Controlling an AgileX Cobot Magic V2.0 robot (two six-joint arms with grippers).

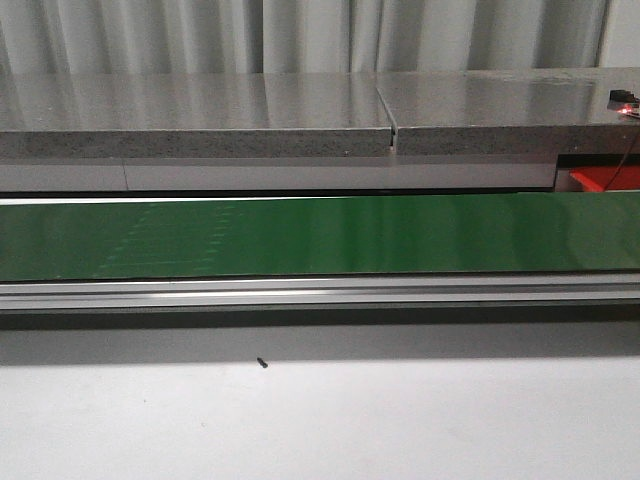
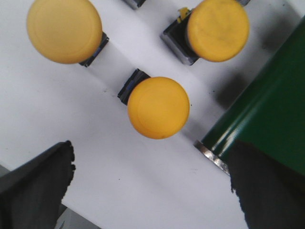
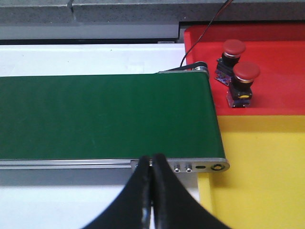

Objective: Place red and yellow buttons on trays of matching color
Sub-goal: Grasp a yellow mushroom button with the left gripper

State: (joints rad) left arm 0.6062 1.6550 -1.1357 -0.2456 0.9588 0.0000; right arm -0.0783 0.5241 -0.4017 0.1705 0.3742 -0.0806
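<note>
3 yellow buttons [image 2: 158, 108], green belt [image 2: 267, 119] beside

The front camera sits low, looking level and forward across the white tabletop [image 1: 320, 420] at the side of the green conveyor belt [image 1: 320, 238]. The left wrist camera hangs close above, facing straight down on three yellow buttons [image 2: 158, 107], the belt's edge in one corner. The right wrist camera sits farther back, tilted down over the belt's end toward the red tray [image 3: 276, 71] and yellow tray [image 3: 262, 167]. All three views share the belt.
</note>
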